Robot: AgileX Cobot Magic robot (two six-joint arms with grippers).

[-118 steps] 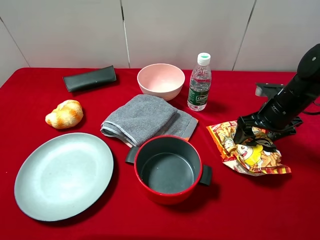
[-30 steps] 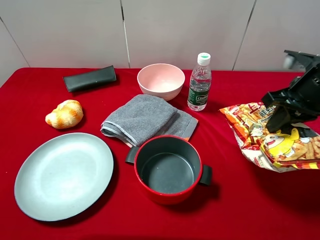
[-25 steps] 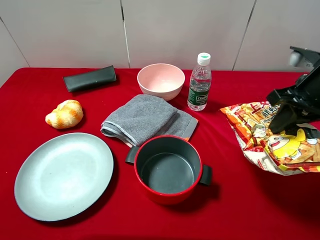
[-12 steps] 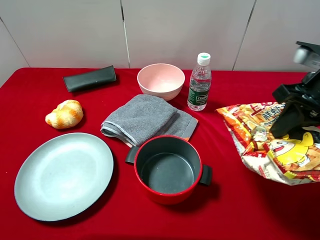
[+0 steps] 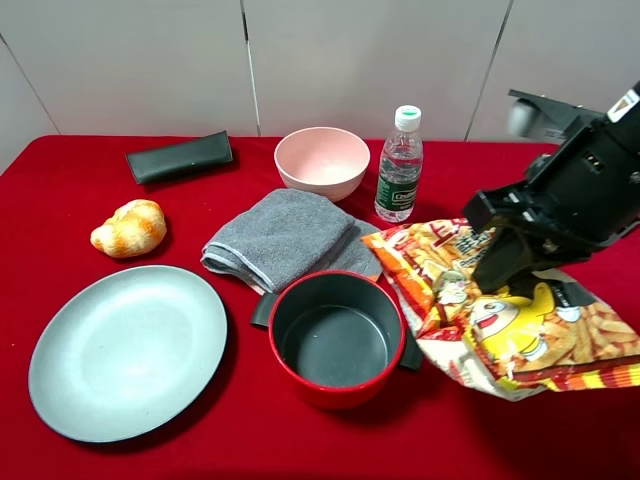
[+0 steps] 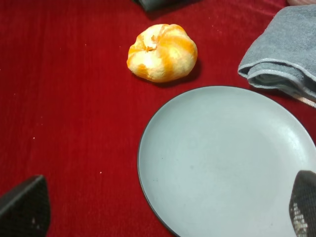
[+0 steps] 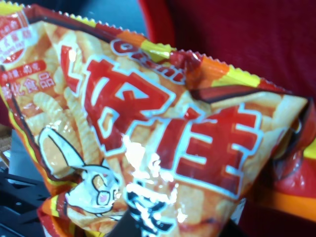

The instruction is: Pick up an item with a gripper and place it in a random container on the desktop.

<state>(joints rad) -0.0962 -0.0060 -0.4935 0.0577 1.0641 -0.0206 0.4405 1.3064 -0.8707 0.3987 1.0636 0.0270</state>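
The right gripper (image 5: 503,272) is pinching the bag (image 5: 500,322) between its black fingers, which are pressing into the foil near the bag's upper middle. The bag is hanging clear of the cloth (image 5: 60,200), just right of the pot (image 5: 337,340), and in the high view its near corner is overlapping the pot's right handle. It is crinkling and catching glare, showing an orange face with a yellow and red serrated edge, a yellow cartoon figure and crinkle-cut fries. In the right wrist view the bag (image 7: 163,133) is filling nearly the whole picture, displaying big red characters outlined in white and a small rabbit-eared figure; the fingers themselves are too hidden there to make out. The left gripper (image 6: 164,206) is hovering with its fingers (image 6: 24,207) spread wide and holding nothing, in front of the plate (image 6: 227,163). The plate (image 5: 127,350) is lying flat and bare at the front left, well apart from the bag. The bread roll is sitting just behind it, the towel (image 5: 290,238) is lying behind the pot, and the bowl (image 5: 322,162), bottle (image 5: 399,165) and dark case (image 5: 180,157) are standing along the back.
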